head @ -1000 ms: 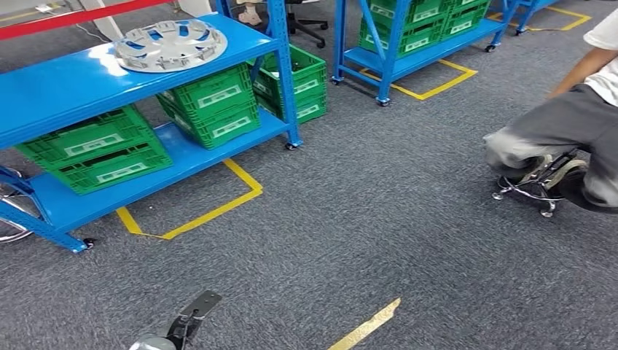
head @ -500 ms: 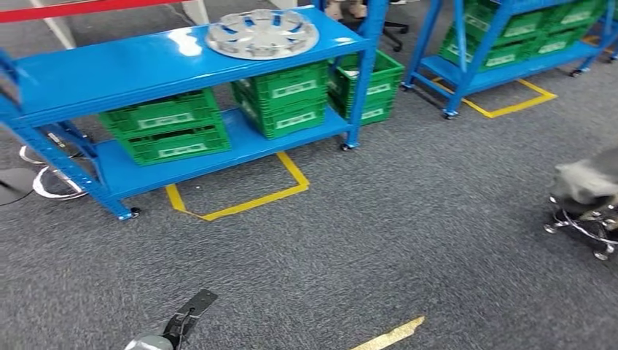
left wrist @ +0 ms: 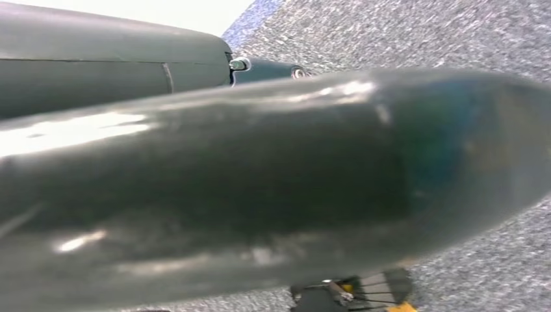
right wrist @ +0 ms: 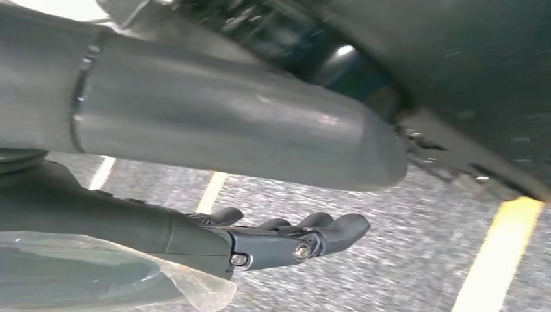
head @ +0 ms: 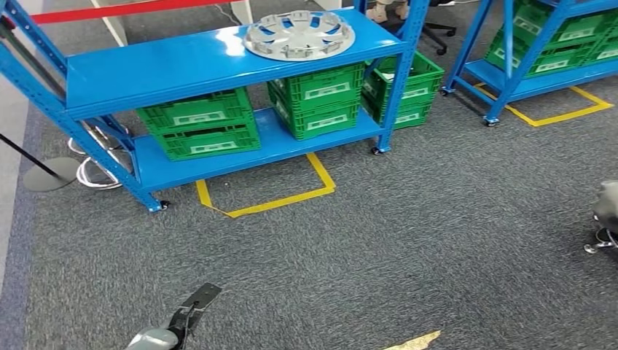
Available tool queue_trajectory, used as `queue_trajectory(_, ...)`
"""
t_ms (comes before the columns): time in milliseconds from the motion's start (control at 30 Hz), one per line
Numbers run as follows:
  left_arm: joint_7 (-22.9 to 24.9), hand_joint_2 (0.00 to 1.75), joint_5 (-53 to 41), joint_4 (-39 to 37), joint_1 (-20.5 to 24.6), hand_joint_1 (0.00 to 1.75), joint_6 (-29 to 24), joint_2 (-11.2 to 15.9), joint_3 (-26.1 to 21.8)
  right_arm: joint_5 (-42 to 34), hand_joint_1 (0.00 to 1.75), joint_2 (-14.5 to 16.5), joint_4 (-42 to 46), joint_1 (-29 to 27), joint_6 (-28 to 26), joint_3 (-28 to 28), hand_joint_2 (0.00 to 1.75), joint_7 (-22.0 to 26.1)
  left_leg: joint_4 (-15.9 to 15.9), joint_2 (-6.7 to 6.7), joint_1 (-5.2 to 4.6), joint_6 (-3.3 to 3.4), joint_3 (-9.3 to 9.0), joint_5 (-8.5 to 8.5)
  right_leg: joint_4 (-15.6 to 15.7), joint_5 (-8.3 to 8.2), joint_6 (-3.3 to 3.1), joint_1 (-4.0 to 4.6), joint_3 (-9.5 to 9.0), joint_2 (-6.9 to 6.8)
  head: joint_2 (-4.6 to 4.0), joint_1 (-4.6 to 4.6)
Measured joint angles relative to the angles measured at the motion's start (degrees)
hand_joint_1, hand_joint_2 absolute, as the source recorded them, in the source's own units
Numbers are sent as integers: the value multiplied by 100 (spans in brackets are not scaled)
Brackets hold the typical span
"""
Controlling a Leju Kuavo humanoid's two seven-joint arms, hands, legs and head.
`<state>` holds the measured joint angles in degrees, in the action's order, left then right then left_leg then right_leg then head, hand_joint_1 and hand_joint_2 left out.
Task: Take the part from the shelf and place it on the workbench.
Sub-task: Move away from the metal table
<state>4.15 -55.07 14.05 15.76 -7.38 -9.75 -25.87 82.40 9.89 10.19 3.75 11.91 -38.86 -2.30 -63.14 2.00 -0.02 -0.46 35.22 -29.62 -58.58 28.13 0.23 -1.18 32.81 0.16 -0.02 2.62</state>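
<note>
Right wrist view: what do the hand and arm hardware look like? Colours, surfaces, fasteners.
The right hand has dark grey, matte fingers, rounded at the tips, with small silver screws along the side. A thick smooth grey thumb with a soft sheen runs above them. A clear, crinkled plastic film covers the part nearest the wrist. In the head view, a flat dark plate on a grey rounded arm piece shows.

You see the part (head: 299,33), a round silver hubcap with cut-out slots around its face, lying flat on the top board of the blue shelf (head: 146,69). It sits toward that board's right end, near the back edge and just beside the right-hand upright, face up and untouched.
</note>
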Motion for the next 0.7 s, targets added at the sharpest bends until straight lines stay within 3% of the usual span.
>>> queue_trajectory(67,4,0,-3,0,4,0,-5,3,-1,-4,0,-3,0,-2,6,0,0,-4,-722,-106,18,-55,321,-346,1,11,-35,4,-4,-41,0,24)
queue_trajectory(100,7,0,-4,0,-5,0,-8,4,-1,-9,0,-5,0,-8,9,0,0,-16,-1030,-123,30,-71,463,-451,0,15,-40,5,-6,-58,0,23)
queue_trajectory(133,7,0,-4,0,-19,0,-13,5,-1,-14,0,-7,0,-14,11,-1,0,-28,-1155,-129,41,-80,524,-440,-1,18,-41,5,-8,-68,0,22)
queue_trajectory(167,7,0,-5,0,-30,0,-19,7,-2,-19,0,-9,0,-17,13,-1,0,-35,-1072,-132,50,-81,488,-326,-1,20,-41,5,-14,-73,0,23)
queue_trajectory(233,7,0,-5,0,-34,0,-32,14,-3,-27,0,-10,0,-15,15,-1,0,-36,-370,-158,57,-56,163,79,-1,36,-23,5,-38,-77,0,24)
queue_trajectory(300,7,0,-5,0,-15,0,-40,16,-3,-28,0,-10,0,-10,14,-1,0,-36,261,-196,31,-3,-130,258,3,60,32,24,-49,-83,0,21)
queue_trajectory(400,20,0,-5,0,-15,0,-46,15,-4,-15,0,-10,0,-6,9,-1,0,-33,449,-191,12,110,-201,202,-24,15,160,37,-73,-104,0,14)
queue_trajectory(467,31,0,-5,0,-21,0,-48,17,-8,-8,0,-10,0,-3,2,1,0,-17,489,-173,31,190,-262,204,-190,90,218,28,-4,-97,0,4)
queue_trajectory(500,34,0,-5,0,-17,0,-48,18,-9,-5,0,-10,0,2,-1,1,0,-9,500,-166,38,217,-291,209,-400,218,229,25,109,-83,0,-11)
queue_trajectory(600,35,0,-7,0,-29,0,-45,15,-12,-1,0,-10,0,5,-3,2,0,1,500,-154,32,252,-317,199,-1398,660,252,25,696,-39,0,-44)
queue_trajectory(633,35,0,-8,0,-41,0,-44,14,-13,1,0,-10,0,-3,-3,2,0,1,498,-148,28,254,-329,186,-1570,673,258,27,831,-36,0,-44)
queue_trajectory(667,35,0,-9,0,-49,0,-44,15,-13,2,0,-10,0,-12,-4,2,0,1,497,-140,27,252,-351,166,-1542,574,255,28,870,-36,0,-45)
queue_trajectory(700,35,0,-11,0,-52,0,-44,14,-13,2,0,-13,0,-19,-4,2,0,1,496,-131,28,244,-387,139,-1292,365,245,27,797,-36,0,-45)
